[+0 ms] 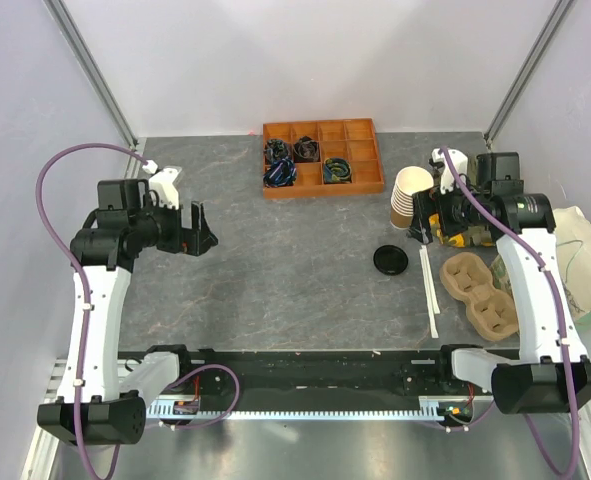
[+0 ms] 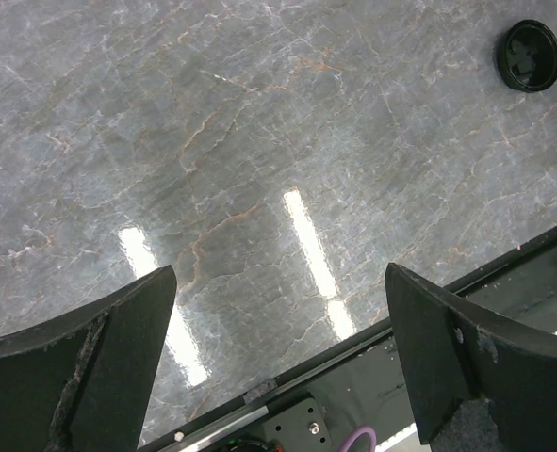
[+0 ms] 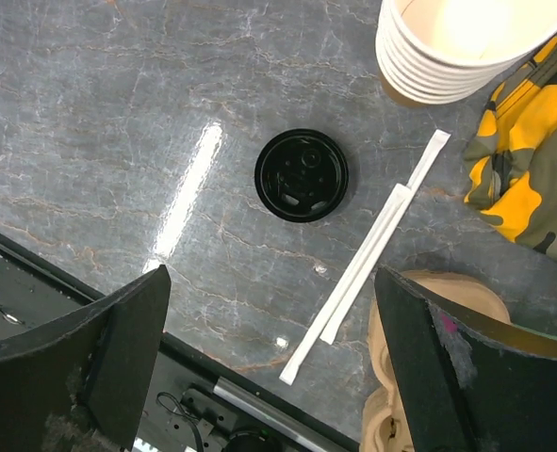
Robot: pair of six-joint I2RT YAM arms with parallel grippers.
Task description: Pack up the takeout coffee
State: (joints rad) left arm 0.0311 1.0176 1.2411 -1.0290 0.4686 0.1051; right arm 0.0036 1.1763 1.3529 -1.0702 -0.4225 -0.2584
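Hovering wide open and empty: left gripper (image 2: pixel 278 273), right gripper (image 3: pixel 269 273). No lidded cup in view; only its black lid (image 1: pixel 390 260) lies flat toward the table's (image 1: pixel 275 280) right edge, beside the straws (image 1: pixel 430 290). Risk: fingers skid on the flat lid, shove it into the straws, or tip the cup stack (image 1: pixel 412 195).

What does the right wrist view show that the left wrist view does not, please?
Only the right wrist view: stacked cups, part of the pulp tray and a camouflage cloth. Only the left wrist view: the open left pincer over bare table. Both: the black lid lying on the table, and the dark rail at the near edge.
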